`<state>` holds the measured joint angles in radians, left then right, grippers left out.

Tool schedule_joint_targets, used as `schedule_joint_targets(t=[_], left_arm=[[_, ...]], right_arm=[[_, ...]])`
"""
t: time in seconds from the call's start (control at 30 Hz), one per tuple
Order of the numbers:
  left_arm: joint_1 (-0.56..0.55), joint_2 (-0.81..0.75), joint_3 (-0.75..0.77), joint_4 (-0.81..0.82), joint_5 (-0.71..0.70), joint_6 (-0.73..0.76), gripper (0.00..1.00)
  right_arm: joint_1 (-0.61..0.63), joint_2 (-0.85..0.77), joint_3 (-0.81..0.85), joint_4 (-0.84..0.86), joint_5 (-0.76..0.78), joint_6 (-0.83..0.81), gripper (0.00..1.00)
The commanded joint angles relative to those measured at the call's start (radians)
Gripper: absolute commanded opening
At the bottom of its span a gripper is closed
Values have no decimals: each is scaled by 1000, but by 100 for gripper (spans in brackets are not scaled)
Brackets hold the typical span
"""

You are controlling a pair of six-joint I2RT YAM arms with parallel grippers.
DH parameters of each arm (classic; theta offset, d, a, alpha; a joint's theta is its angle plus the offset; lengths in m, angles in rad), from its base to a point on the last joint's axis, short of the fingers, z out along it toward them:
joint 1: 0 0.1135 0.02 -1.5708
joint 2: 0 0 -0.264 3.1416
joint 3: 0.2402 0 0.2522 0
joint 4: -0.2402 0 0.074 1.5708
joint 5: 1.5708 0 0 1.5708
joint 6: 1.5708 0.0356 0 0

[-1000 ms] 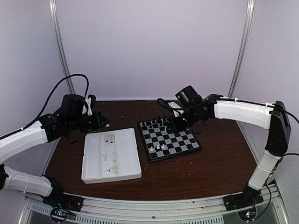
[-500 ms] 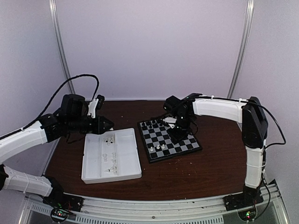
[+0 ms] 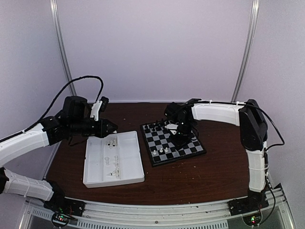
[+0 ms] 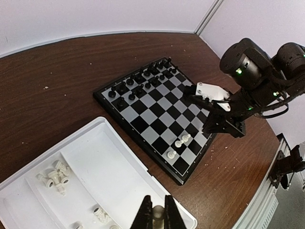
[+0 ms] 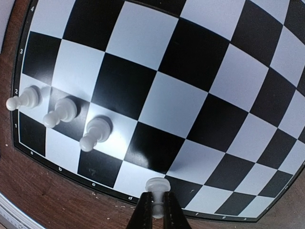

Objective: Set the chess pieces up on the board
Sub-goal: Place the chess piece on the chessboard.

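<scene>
Right end effector (image 5: 156,205) is clamped on a white pawn (image 5: 157,183) over the board's (image 5: 177,102) near edge, next to three placed pawns (image 5: 61,112). Left end effector (image 4: 157,204) pinches another white piece (image 4: 156,213) above the tray (image 4: 119,167). A crooked release could tip the pawn into its neighbours.

We see plain, evenly lit, pale lilac-white walls (image 3: 152,47) filling the upper half of the top view. A thin silver upright (image 3: 62,52) runs down at the upper left, and a second upright (image 3: 246,52) slants down at the upper right. Below them sits a dark brown wooden table (image 3: 200,176) with square far corners and small pale flecks on its surface. Along the bottom edge of the frame we find a ribbed metal rail (image 3: 167,210) bordering the table's near side.
</scene>
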<state>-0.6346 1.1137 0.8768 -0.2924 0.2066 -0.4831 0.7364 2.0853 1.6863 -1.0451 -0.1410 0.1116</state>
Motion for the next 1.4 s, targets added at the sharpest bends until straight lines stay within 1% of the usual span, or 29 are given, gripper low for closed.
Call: schedule_joint_targets(t=[0.0, 0.3, 1.1, 1.13, 1.23, 1.27, 1.37], left_arm=[[6, 13, 33, 48, 20, 31, 0], [6, 22, 38, 44, 14, 41, 0], [6, 41, 48, 44, 31, 47, 0], [6, 41, 48, 43, 32, 47, 0], [6, 37, 47, 42, 31, 47, 0], [6, 37, 47, 41, 31, 47, 0], [6, 39, 47, 46, 41, 47, 0]], right_arm=[[5, 34, 48, 12, 10, 8, 6], [5, 66, 76, 9, 12, 2, 7], [6, 84, 70, 37, 3, 7, 10], [5, 84, 70, 35, 4, 7, 12], [6, 80, 69, 34, 10, 7, 26], [6, 78, 69, 35, 12, 6, 28], [5, 64, 67, 41, 17, 8, 31]])
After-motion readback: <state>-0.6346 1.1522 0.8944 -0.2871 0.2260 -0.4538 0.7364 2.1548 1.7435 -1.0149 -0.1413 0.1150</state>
